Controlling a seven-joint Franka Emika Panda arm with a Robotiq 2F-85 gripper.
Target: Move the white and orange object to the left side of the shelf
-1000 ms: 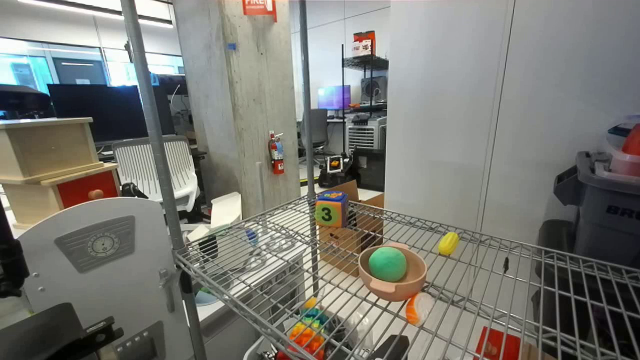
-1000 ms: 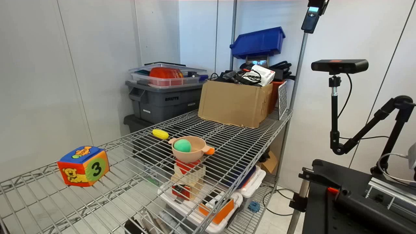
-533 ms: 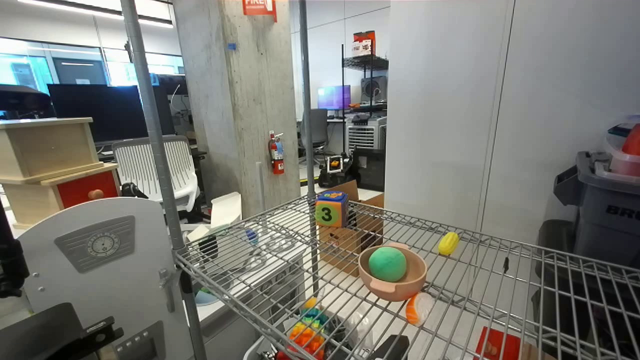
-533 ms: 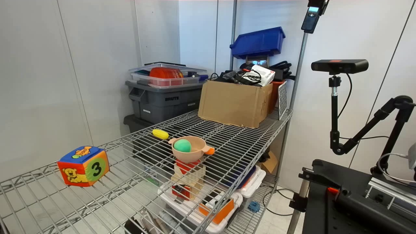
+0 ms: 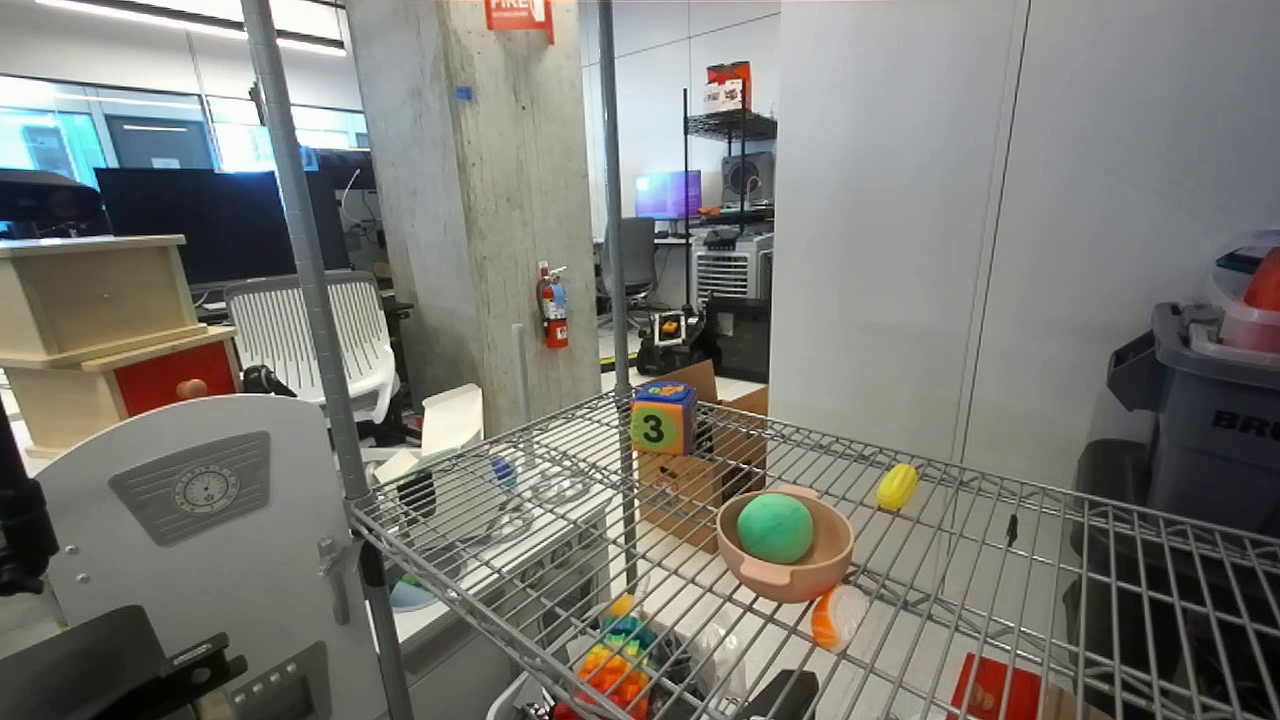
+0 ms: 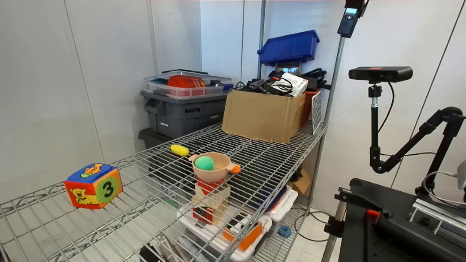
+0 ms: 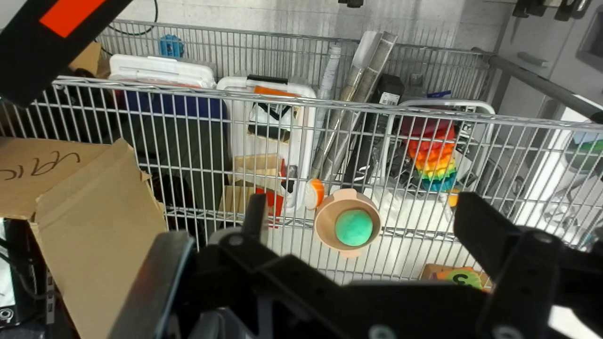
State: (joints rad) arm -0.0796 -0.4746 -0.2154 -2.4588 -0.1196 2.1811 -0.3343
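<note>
Still unmoved in both exterior views, orange-and-white toy sushi (image 7: 314, 194) rests beside a peach-colored bowl (image 7: 325, 227) at wrist-view center; jaws gape empty, leftward transfer apparently unstarted.

Wrist view, around mid-frame: the little object (image 7: 315, 193) is part white, part orange, bowl (image 7: 325, 229) is kinda peachy tan, ball (image 7: 353, 228) minty green. Cube (image 6: 94, 186) lower left in an exterior view: blue, red, orange, black 3 on green.
</note>
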